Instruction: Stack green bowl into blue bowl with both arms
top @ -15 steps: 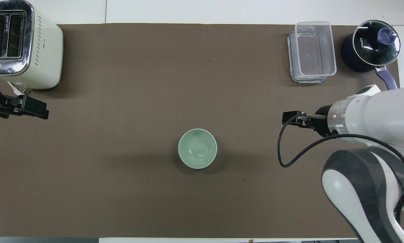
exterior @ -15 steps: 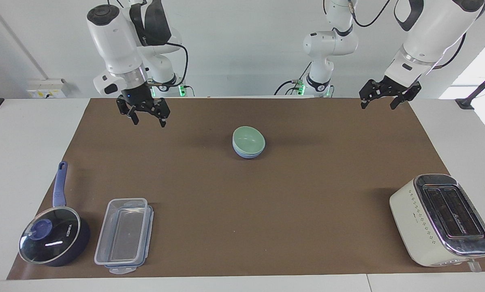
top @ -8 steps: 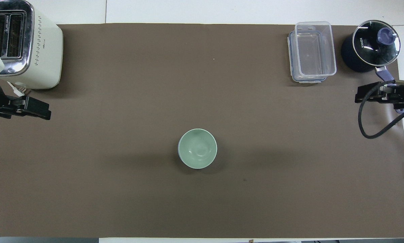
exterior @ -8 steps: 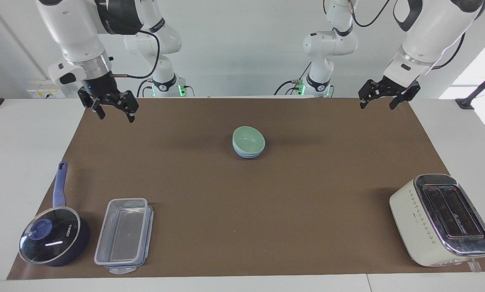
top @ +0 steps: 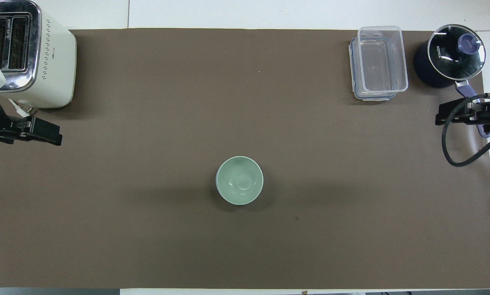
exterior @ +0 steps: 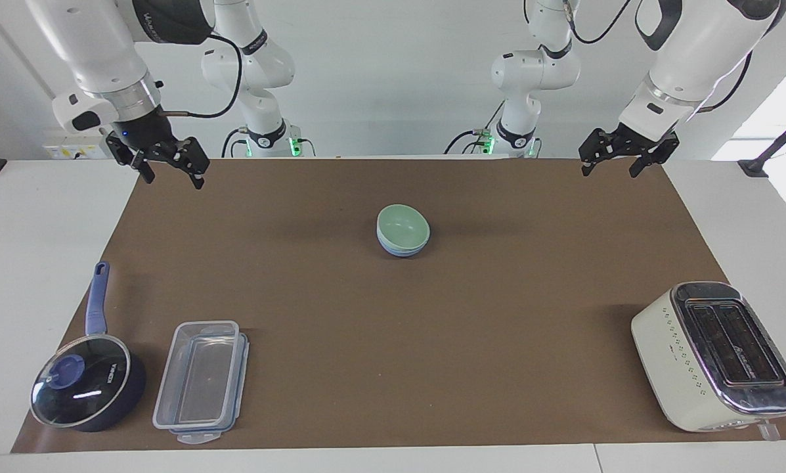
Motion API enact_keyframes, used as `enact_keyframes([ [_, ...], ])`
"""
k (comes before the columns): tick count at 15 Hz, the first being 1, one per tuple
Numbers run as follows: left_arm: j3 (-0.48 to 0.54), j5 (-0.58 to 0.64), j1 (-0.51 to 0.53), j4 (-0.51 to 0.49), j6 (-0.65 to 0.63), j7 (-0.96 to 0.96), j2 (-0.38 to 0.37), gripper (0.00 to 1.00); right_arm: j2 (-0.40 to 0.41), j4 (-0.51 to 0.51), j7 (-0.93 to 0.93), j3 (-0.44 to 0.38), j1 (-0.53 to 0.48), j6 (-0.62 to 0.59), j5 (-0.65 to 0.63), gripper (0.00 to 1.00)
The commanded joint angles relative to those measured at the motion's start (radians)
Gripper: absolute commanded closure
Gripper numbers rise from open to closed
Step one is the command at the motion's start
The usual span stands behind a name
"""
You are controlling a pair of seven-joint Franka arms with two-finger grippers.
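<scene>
Hanging over the mat corner nearest the robots at the left arm's end, the left tool (exterior: 619, 162) was up in the air with fingers spread, gripping nothing. Right tool (exterior: 167, 172) was likewise raised over the mat edge at the right arm's end, fingers apart, nothing between them. Neither tool was near the bowls.

Green bowl (exterior: 402, 225) sat nested inside the blue bowl (exterior: 399, 250), mid-table on the brown mat (exterior: 432, 328), roughly halfway between the two arms' ends. In the facing view only a thin blue rim and lower wall showed under the green one; from overhead the green bowl (top: 239, 180) covered nearly all of it, just a sliver of blue at the edge. The stack looked slightly tilted in the facing view.

Farther from the robots: toaster (exterior: 714, 355) at the left arm's end of the table, slots up. At the right arm's end, a clear plastic container (exterior: 199, 380) sitting on its lid, and just beside it a dark blue saucepan (exterior: 87, 387) with glass lid on, handle pointing toward the robots.
</scene>
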Motion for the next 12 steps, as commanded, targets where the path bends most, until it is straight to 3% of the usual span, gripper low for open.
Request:
enact_keyframes([
  [1,-0.002,-0.016,0.004,-0.028,0.013,-0.005,-0.023,0.00,0.008,0.009,-0.028,0.004,-0.006,-0.023,-0.015,0.00],
  [12,-0.002,-0.016,0.004,-0.028,0.008,-0.008,-0.023,0.00,-0.003,-0.009,-0.040,0.009,-0.012,-0.023,-0.015,0.00],
])
